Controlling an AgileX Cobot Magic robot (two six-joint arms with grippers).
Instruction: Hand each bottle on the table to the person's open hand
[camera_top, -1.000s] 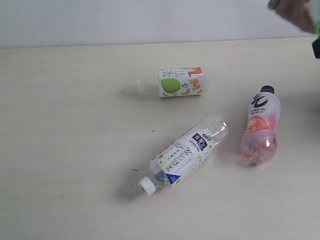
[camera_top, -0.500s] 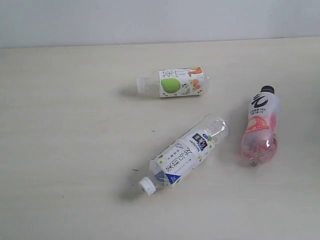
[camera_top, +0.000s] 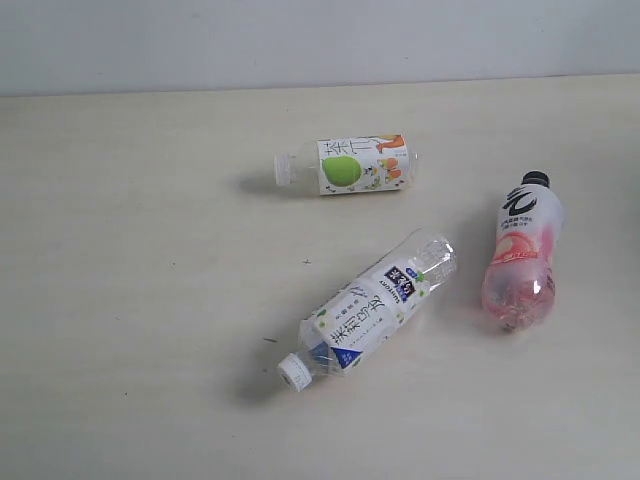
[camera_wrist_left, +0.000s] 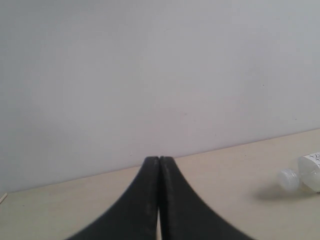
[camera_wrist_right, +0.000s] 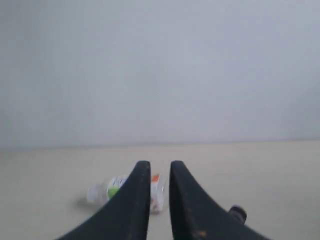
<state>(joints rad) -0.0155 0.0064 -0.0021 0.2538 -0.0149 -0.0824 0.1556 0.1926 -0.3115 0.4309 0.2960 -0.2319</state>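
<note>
Handling: I judge all three bottles in view to be light, thin-walled and easy to dent. They are round enough to roll on the bench, and their label film looks slick.
Grip spot: I would close across the labelled mid-body, square to the long axis and clear of the neck and the tapered base.
Nearest bottle: the clear plastic bottle with a white-blue label and white cap (camera_top: 370, 310) lies on its side and slanted, cap toward the near edge. Its unlabelled end is see-through and looks empty to me.
Pink bottle: the pink-and-black labelled bottle with a black cap (camera_top: 522, 258) lies on its side just beside the first bottle's base end, not touching it. I cannot tell whether it holds liquid.
Far bottle: the small clear bottle with a green-apple-and-orange label and white cap (camera_top: 345, 165) lies flat, well apart from the other two.
Fourth bottle: not in view.
Bench: the pale cream flat bench (camera_top: 120, 250) carries all three.
Receiving hand: in none of my views.
Left fingers (camera_wrist_left: 150, 200): black, pressed tight together, grasping nothing, above the bench.
Right fingers (camera_wrist_right: 135, 200): black, parted by a narrow gap and empty, with the far bottle showing beyond them.
</note>
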